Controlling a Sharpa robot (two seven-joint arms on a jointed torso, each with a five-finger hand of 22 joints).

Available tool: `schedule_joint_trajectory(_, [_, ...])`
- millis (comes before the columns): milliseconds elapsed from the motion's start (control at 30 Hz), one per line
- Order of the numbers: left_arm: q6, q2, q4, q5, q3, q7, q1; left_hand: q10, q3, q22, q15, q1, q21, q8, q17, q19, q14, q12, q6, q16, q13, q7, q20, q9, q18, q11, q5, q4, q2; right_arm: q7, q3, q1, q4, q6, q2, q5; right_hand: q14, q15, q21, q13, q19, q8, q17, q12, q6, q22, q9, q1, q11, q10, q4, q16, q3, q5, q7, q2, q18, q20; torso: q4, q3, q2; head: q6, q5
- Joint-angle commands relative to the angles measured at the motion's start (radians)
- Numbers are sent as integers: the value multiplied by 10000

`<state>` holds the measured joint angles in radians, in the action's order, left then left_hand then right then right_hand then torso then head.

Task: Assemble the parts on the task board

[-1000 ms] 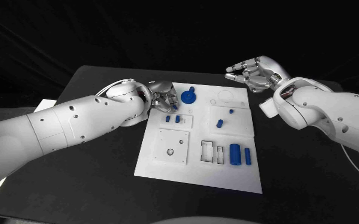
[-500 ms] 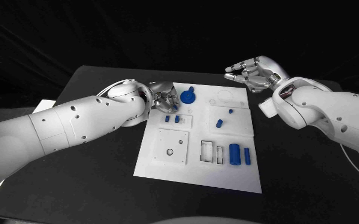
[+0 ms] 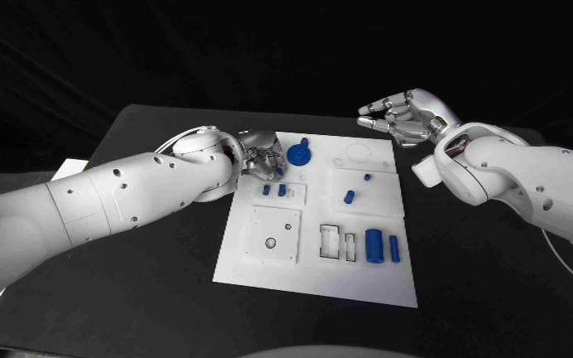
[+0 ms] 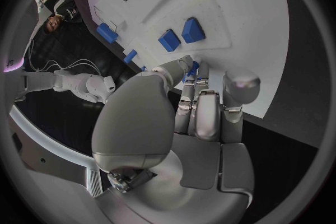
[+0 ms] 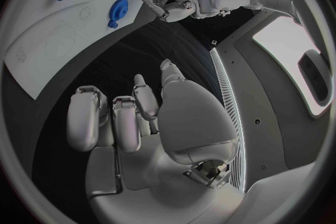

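Left robot hand [image 3: 257, 152] at task board [image 3: 313, 267] far-left corner, fingertips on the board beside blue gear [image 3: 301, 155]; can't tell if pinching anything. Right robot hand [image 3: 406, 118] raised past far-right corner, fingers curled, empty. Board mid-table [image 3: 156, 292].

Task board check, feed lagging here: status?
Left hand at board's far-left edge beside gear, grip unclear. Right hand raised, curled, empty. Nothing blocking.

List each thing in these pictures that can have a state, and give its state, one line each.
Left hand: at the task board's far left corner beside the gear, fingers curled; a grip cannot be told.
Right hand: raised off the board's far right corner, fingers curled, holding nothing.
Blue gear: flat on the task board.
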<state>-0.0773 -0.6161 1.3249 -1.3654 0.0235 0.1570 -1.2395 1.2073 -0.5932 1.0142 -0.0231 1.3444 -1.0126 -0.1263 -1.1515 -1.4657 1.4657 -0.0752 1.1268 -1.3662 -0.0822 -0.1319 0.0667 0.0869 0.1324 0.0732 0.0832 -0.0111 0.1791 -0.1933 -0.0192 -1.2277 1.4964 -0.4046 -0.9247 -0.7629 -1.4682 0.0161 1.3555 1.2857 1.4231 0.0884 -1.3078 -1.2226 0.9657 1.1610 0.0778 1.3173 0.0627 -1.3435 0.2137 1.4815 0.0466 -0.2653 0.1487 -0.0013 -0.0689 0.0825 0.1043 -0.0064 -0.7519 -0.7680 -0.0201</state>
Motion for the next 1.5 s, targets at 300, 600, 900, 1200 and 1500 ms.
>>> schedule_joint_trajectory(300, [434, -27, 4, -15, 31, 256, 36, -609, 178, -40, 180, -315, 148, 657, 227, -38, 262, 87, -1041, 58, 112, -201, 167, -244, -151, 154, 50, 10, 316, -60, -2, 6, -16, 120, 8, -16, -727, 23, -43, 0, -33, 67, -1365, -19, -3, -12, 14, -34, -25, -25, -16, -72, 76, -36, -14, 31, -109, -1, -1, -5, 0, -8, -5])
schedule_joint_trajectory(600, [252, -76, 4, -5, 30, 277, 36, -864, 304, -128, 187, -301, 262, 666, 347, -27, 242, 65, -1615, 90, 132, -229, 197, -244, -123, 165, 55, 12, 357, -52, -2, 8, -35, 120, 8, -16, -727, 24, -47, -5, -35, 67, -1361, -14, -2, -17, 14, -36, -25, -22, -16, -75, 79, -36, -14, 31, -110, -1, 11, -11, -1, -14, -8])
schedule_joint_trajectory(900, [133, -211, 33, 9, 27, 239, 36, -929, 342, -160, 192, -299, 299, 637, 393, -23, 234, 65, -1614, 106, 135, -232, 202, -228, -116, 175, 51, 15, 359, 177, -1, 20, -143, 297, 10, -97, -722, 24, -64, -49, -46, 67, -1342, 39, -4, -50, 13, -34, -26, 13, -17, -91, 83, -36, -14, 32, -116, -1, -9, -12, 3, -5, -8])
schedule_joint_trajectory(1200, [-462, -867, 255, 886, -110, -280, 17, -1465, 729, -333, 224, -235, 508, 630, 536, -10, 211, 68, -1758, 143, 159, -76, 231, -218, -83, 220, 54, 11, 404, 1312, -1, 29, -577, 1348, -43, -1838, -597, 51, -566, -4846, -284, 128, -775, 6142, 191, -826, 26, 788, -15, 3331, -380, -598, -216, 252, -13, 155, -256, -55, 8, -5, 25, 21, 53])
schedule_joint_trajectory(1500, [-2020, -1835, 364, 6643, -184, -2973, -42, -712, 685, -457, 241, -88, 714, 322, 912, 130, 72, -670, -1003, 340, -39, -322, 274, -133, -57, 202, 67, 149, -43, 2091, -4, 117, -403, 1935, -135, -5679, -623, -99, -584, -8980, -163, 118, -609, 10187, 896, -839, 22, 1937, 129, 2868, -953, -697, -1405, 846, -10, -390, -251, 96, -15, -11, 20, 166, 202])
